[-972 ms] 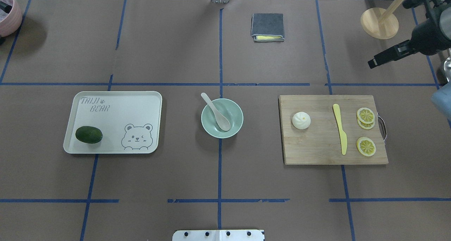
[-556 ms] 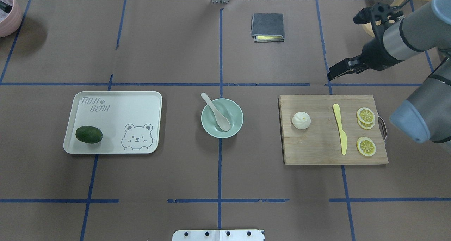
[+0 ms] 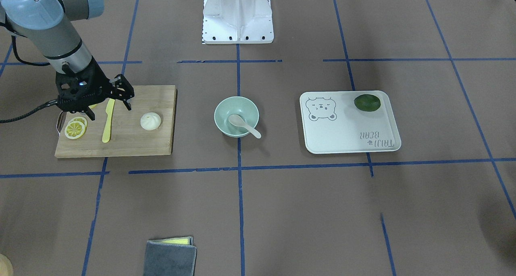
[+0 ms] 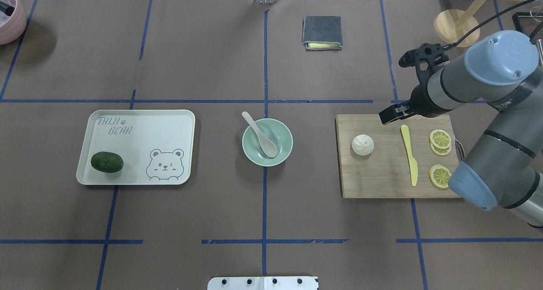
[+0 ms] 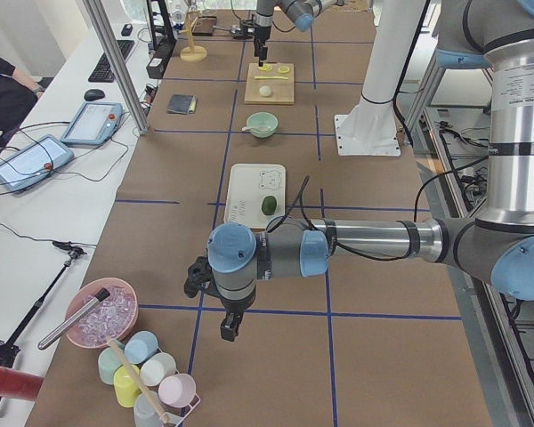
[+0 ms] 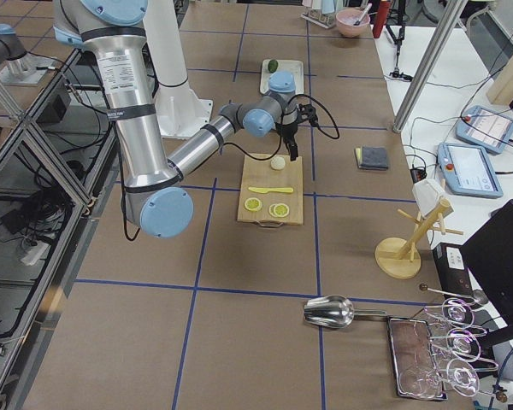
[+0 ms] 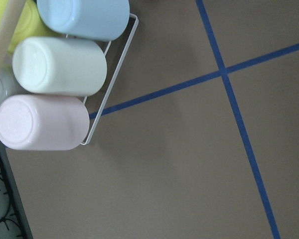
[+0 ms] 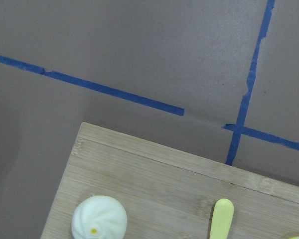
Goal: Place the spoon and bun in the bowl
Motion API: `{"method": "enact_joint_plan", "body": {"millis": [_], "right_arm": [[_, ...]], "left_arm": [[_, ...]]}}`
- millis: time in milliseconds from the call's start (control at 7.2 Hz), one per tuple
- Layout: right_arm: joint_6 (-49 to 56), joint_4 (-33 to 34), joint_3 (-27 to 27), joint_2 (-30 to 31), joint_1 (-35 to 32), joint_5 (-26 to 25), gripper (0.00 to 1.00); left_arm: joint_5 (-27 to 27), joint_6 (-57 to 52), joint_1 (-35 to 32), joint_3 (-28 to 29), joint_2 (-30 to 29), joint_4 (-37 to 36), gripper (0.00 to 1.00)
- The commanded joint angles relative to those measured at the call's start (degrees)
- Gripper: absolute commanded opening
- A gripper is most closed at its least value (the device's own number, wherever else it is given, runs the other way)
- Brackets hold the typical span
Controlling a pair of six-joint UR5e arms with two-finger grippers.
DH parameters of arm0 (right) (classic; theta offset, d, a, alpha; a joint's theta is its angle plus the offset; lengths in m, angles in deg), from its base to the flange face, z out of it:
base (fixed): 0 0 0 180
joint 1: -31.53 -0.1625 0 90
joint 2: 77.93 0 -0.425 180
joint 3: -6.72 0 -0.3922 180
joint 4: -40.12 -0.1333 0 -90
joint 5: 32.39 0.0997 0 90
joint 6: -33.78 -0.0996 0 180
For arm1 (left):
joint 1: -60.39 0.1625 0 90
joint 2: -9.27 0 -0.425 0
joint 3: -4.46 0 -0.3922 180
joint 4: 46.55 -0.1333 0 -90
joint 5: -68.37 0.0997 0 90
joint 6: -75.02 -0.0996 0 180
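Since the spoon (image 4: 259,134) already lies in the bowl (image 4: 286,151), you should centre the right gripper (image 3: 109,107), its jaws spread wide above the cutting board (image 4: 382,175), over the bun (image 4: 362,145) sitting on that board, then lower straight and close gently.

The only readable lettering stood on the pale tray (image 4: 169,120): "TAIJI BEAR" in grey outline capitals, set in two lines at the tray's eleven o'clock corner in the overhead view, with a small paw mark after "TAIJI". A drawn bear face (image 4: 165,164) sat at five o'clock. In the front-facing view the words read upside down.
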Motion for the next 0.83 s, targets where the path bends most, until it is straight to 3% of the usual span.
{"method": "enact_joint_plan", "body": {"millis": [0,139,694], "right_arm": [[-4.6,-0.4,-1.2,-1.8,5.3,-4.7,0.99],[-5.6,-0.3,-2.5,-4.1,7.4,-8.1,0.96],[-5.7,-0.3,-6.1,-5.4,9.4,-8.2,0.77]], "left_arm": [[-0.7,0.9,0.0,-0.8,-0.1,0.0,1.0],[-0.6,0.9,0.0,-1.6,-0.1,0.0,1.0],[-0.6,0.9,0.1,-2.4,-0.2,0.0,1.0]]}}
